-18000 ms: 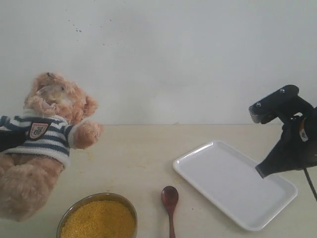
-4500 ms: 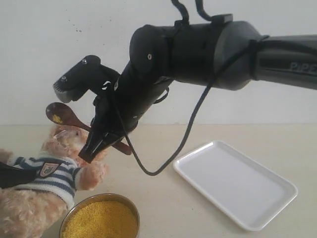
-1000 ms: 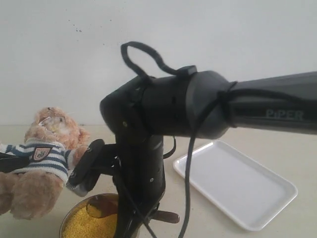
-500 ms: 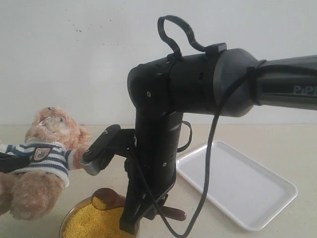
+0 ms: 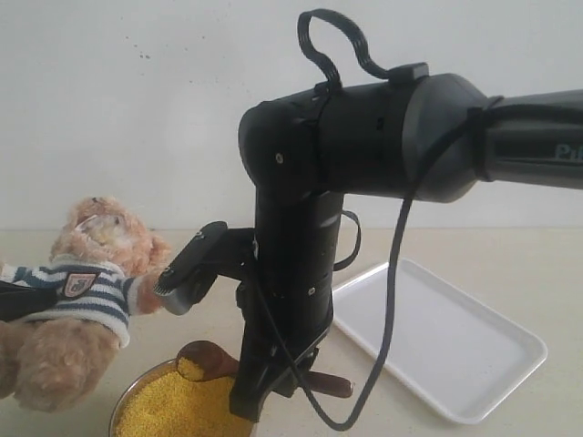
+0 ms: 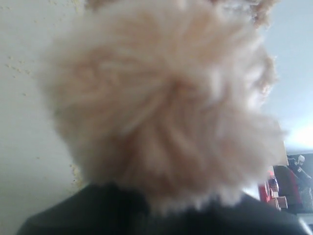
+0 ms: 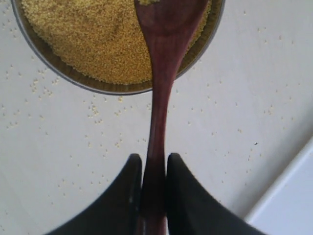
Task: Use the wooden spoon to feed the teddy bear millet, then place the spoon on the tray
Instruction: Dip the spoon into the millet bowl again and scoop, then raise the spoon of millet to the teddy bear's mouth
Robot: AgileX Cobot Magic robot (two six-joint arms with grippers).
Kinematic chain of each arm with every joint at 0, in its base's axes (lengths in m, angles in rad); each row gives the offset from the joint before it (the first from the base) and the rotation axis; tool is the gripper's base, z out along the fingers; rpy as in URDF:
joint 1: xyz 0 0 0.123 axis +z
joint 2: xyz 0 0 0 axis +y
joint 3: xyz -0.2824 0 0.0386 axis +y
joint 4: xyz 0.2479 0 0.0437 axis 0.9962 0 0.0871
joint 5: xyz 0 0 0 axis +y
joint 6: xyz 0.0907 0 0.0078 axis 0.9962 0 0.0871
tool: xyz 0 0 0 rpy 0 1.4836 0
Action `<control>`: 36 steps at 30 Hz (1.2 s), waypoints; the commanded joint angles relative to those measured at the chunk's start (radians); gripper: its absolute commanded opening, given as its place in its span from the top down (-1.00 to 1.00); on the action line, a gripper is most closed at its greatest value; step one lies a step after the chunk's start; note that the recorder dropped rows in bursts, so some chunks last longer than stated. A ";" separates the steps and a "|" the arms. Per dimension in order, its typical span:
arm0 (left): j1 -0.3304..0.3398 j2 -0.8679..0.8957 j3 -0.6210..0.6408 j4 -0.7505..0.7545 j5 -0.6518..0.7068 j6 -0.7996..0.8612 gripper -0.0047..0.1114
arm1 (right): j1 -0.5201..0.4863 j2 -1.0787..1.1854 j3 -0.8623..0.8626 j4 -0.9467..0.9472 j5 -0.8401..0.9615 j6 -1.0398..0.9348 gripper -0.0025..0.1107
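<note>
Our right arm extends in from the right of the exterior view, forearm level and wrist bent straight down, so the right gripper (image 5: 253, 401) hangs beside the metal bowl (image 5: 127, 393). Its jaws stand narrow, pinched on the handle of the wooden spoon (image 5: 208, 360), whose bowl sits just over the millet (image 5: 173, 411) with a few grains in it. The right wrist view shows that pinch plainly (the exterior view hides it behind the wrist), and loose grains on the table (image 7: 73, 161). Only the exterior view shows most of the teddy bear (image 5: 86, 273), leaning left of the bowl, and most of the tray (image 5: 446, 346), lying to the right. Blurred fur fills the left wrist view. The left gripper (image 5: 16, 302) shows only as a dark piece across the striped shirt, but its jaws are pinched on the bear.
</note>
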 commanded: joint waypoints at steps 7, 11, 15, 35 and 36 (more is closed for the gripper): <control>-0.003 0.000 0.000 0.076 0.141 0.003 0.85 | -0.008 -0.083 -0.003 0.041 0.038 -0.009 0.96; -0.003 0.000 0.000 0.085 0.172 0.003 0.85 | -0.039 -0.103 -0.003 0.080 0.038 -0.011 0.96; -0.003 0.000 0.000 0.094 0.172 -0.003 0.85 | -0.086 -0.091 -0.003 0.153 0.038 -0.009 0.96; -0.002 0.000 0.000 0.083 0.030 -0.041 0.85 | -0.049 -0.020 -0.255 0.174 0.006 0.026 0.96; -0.002 0.000 0.000 0.088 0.037 -0.043 0.85 | -0.044 0.008 -0.297 0.174 0.012 0.042 0.96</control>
